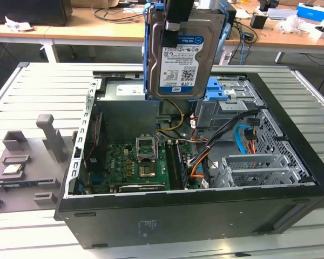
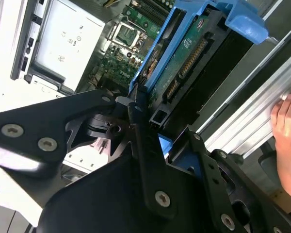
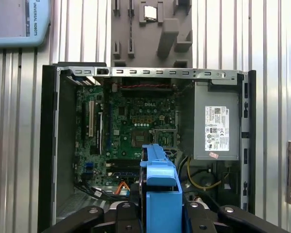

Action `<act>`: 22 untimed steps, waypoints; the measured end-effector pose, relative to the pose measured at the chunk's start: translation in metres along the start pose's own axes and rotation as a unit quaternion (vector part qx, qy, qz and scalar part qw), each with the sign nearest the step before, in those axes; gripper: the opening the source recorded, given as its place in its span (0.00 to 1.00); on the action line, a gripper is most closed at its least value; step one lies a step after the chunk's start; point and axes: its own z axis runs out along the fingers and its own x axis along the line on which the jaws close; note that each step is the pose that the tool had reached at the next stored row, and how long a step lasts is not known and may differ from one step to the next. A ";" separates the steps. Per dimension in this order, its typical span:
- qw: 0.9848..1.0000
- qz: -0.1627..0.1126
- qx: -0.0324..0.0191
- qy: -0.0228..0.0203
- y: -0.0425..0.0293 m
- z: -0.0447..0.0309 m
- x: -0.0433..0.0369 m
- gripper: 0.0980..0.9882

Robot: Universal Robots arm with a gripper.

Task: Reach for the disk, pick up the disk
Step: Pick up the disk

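- Slatted metal surface [image 1: 38, 91] carries an open computer case [image 1: 178, 216], with cluttered wooden desks behind it in the exterior view.
- Up above the case hangs the disk [image 1: 184, 54], label facing the exterior camera, its blue side bracket [image 1: 149, 54] running down the edge on the exterior view's left.
- The gripper [image 1: 175, 24] has its jaws clamped on the disk (lifted well clear of the motherboard [image 1: 135, 162] below).
- Beside the case, at the exterior view's left, lies a grey plastic holder [image 1: 21, 162] with upright posts.
- A person's hand [image 2: 288, 141] rests near the rail in the second wrist view.
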 end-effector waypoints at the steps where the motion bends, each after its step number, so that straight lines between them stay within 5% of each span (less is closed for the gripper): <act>1: 1.000 0.000 0.000 0.000 0.0000 0.0000 0.0016 0.30; 22: 1.000 0.000 0.000 0.000 0.0001 0.0001 0.0399 0.30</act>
